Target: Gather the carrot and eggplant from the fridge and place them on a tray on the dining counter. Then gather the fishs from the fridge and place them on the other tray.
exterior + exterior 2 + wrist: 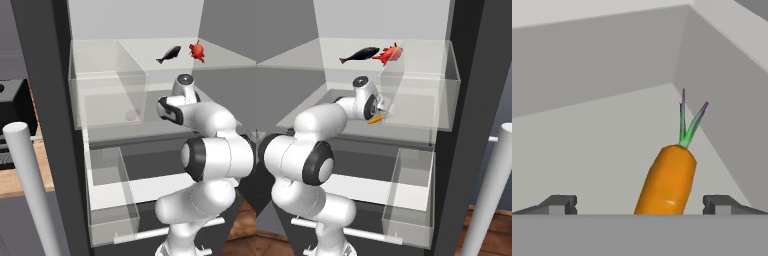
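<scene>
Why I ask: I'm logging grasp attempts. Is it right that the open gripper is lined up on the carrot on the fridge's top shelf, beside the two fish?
Not quite. The gripper is open and lined up on the carrot, but the carrot lies on the shelf below, not beside the fish. The dark fish and the red fish lie on the fridge's top shelf, as the right base view shows.

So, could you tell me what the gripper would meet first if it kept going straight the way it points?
Most likely the carrot, lying between the open gripper's fingertips; beyond it is the fridge shelf floor.

Orange carrot (668, 182) (green-topped) on fridge (466, 100) shelf
</scene>
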